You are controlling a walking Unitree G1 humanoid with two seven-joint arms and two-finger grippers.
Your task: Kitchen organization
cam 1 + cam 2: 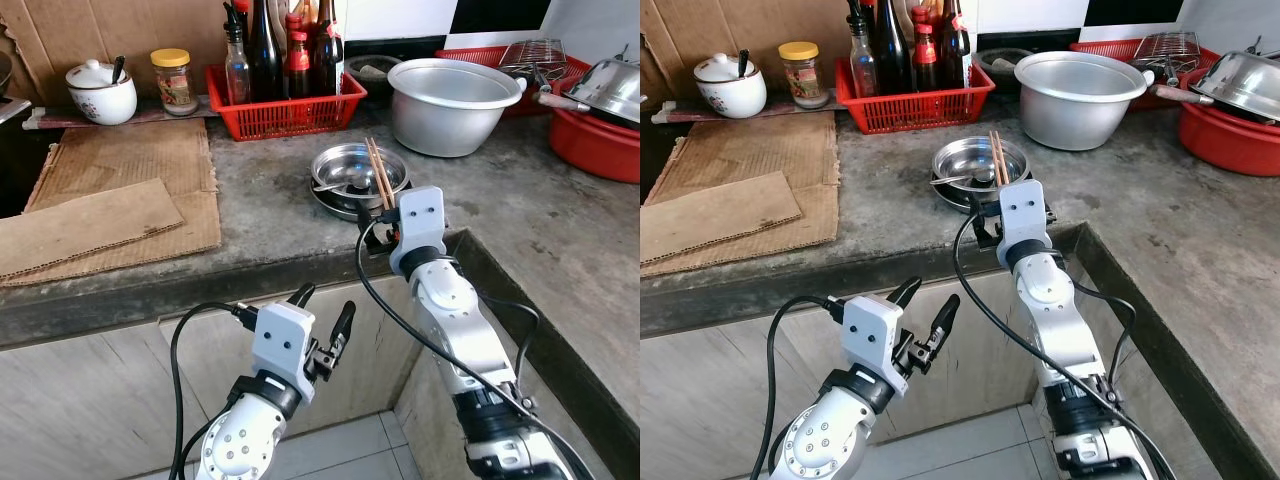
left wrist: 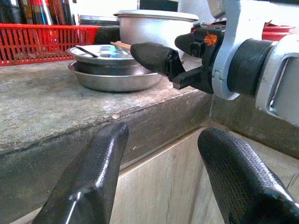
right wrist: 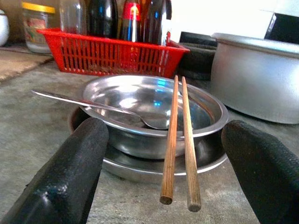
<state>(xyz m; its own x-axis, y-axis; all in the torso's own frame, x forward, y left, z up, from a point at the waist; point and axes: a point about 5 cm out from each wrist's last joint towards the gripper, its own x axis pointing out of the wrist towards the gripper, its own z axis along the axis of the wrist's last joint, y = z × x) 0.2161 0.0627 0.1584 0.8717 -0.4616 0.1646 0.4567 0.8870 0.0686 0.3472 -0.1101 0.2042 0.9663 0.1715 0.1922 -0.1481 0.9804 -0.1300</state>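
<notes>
A steel bowl (image 1: 345,163) sits in a shallow steel plate (image 3: 140,169) on the concrete counter (image 1: 270,215), near its front edge. A pair of wooden chopsticks (image 1: 378,173) lies across the bowl's rim, its ends pointing at my right gripper. A metal spoon (image 3: 100,107) rests in the bowl. My right gripper (image 3: 166,156) is open at counter height, just in front of the bowl, with the chopstick ends between its fingers (image 3: 70,177) and untouched. My left gripper (image 1: 322,308) is open and holds nothing, at about counter height in front of the counter's edge.
Behind the bowl stand a red basket (image 1: 285,108) of bottles and a large aluminium pot (image 1: 450,105). A red basin (image 1: 600,145) with steel lids is at the far right. Cardboard sheets (image 1: 110,200), a white pot (image 1: 100,92) and a jar (image 1: 175,80) are at the left. The counter turns a corner on the right.
</notes>
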